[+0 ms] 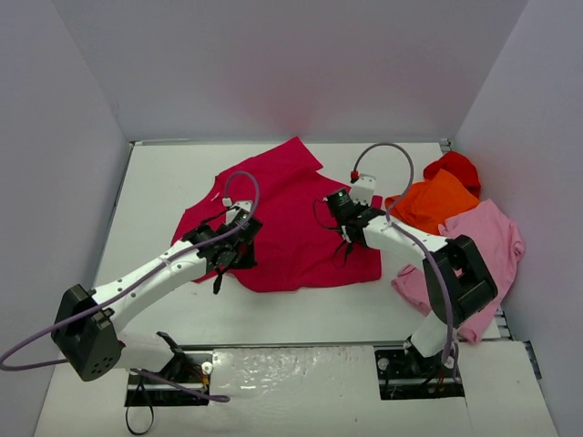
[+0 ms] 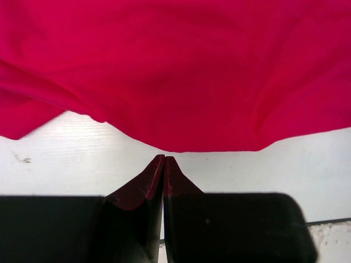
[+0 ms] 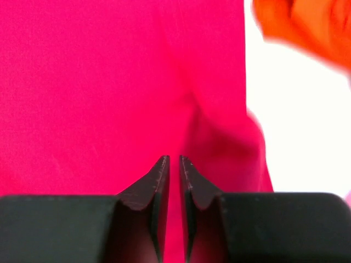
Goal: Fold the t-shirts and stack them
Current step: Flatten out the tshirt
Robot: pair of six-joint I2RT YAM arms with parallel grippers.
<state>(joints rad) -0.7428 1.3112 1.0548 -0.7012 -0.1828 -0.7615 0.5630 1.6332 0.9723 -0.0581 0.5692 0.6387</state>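
Note:
The large crimson-magenta t-shirt (image 1: 291,214) lies spread out mid-table, filling the upper part of the left wrist view (image 2: 175,71) and most of the right wrist view (image 3: 109,93). My left gripper (image 1: 221,271) hangs at the shirt's near left edge. Its jaws (image 2: 164,159) are pressed together over bare table, just short of the hem, with nothing in them. My right gripper (image 1: 347,249) hovers over the shirt's right part. Only a thin slit separates its jaws (image 3: 174,159), and no cloth is in it. The orange (image 1: 435,202), red (image 1: 454,167) and light pink (image 1: 487,241) t-shirts lie heaped at the right.
White walls close in the table (image 1: 164,173) at the back and on both sides. The right arm's elbow (image 1: 465,273) rests over the pink shirt. A corner of the orange shirt (image 3: 307,27) shows blurred in the right wrist view. Purple cables loop above both arms.

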